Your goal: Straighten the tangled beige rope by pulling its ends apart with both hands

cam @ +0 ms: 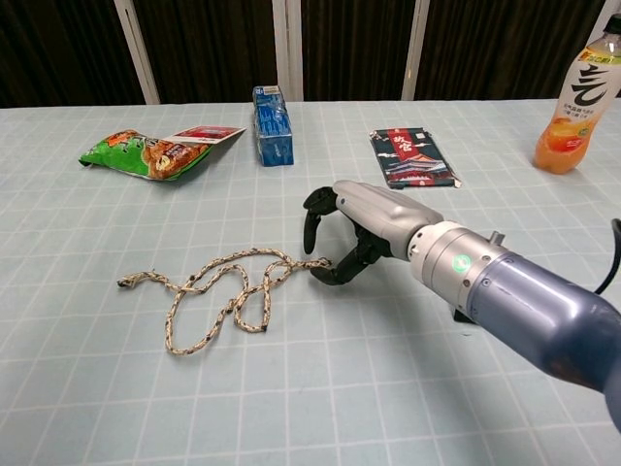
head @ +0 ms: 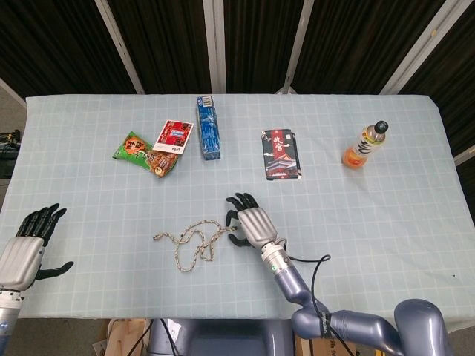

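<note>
The beige rope [head: 194, 241] [cam: 223, 291] lies in tangled loops on the pale checked tablecloth, near the front edge. My right hand [head: 249, 222] [cam: 344, 228] hovers at the rope's right end [cam: 320, 262], fingers arched above it and apart. The thumb tip sits right beside that end, and nothing is pinched. My left hand [head: 26, 248] shows only in the head view, at the table's front left corner. Its fingers are spread and it holds nothing. It is far left of the rope's left end [head: 156, 237] [cam: 124, 282].
Along the back lie a green snack bag [head: 141, 152] [cam: 146, 153], a red-and-white packet [head: 174, 136], a blue pack [head: 208, 127] [cam: 273, 112] and a dark red packet [head: 280, 154] [cam: 412, 155]. An orange drink bottle [head: 365, 146] [cam: 577, 97] stands at the right.
</note>
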Controlling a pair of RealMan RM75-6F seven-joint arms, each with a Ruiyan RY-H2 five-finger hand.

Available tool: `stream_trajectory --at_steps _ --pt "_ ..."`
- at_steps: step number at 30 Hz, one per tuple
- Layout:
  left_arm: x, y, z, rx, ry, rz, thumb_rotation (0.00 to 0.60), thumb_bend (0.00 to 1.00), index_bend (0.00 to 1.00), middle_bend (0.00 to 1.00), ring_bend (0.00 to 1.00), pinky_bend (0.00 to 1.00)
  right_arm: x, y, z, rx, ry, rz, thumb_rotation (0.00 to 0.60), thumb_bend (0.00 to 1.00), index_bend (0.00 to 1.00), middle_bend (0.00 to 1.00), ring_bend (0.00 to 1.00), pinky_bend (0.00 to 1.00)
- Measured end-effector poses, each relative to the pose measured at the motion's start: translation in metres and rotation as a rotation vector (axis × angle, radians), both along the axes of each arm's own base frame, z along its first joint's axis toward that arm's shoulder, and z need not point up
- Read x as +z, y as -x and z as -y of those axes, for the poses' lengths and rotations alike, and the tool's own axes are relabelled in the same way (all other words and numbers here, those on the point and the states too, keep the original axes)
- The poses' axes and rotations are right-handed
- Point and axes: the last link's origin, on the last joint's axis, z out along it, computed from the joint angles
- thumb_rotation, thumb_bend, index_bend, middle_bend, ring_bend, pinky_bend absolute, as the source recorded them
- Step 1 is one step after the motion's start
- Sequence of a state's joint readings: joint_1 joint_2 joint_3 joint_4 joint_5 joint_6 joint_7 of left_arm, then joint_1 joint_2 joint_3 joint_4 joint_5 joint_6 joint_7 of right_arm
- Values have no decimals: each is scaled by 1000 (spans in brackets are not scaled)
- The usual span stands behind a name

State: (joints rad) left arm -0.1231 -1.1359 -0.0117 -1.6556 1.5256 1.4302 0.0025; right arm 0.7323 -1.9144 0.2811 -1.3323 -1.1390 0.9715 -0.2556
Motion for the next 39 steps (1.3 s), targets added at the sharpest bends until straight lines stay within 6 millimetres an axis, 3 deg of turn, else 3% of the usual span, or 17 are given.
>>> stream_trajectory --at_steps 26,39 --pt "2 2 0 20 -3 12 600 0 0 0 0 0 -16 -2 1 -12 -19 -18 600 436 545 172 0 0" --pt "2 2 0 23 -2 17 600 0 0 0 0 0 -14 -1 -2 -14 -19 -21 600 502 586 178 0 0"
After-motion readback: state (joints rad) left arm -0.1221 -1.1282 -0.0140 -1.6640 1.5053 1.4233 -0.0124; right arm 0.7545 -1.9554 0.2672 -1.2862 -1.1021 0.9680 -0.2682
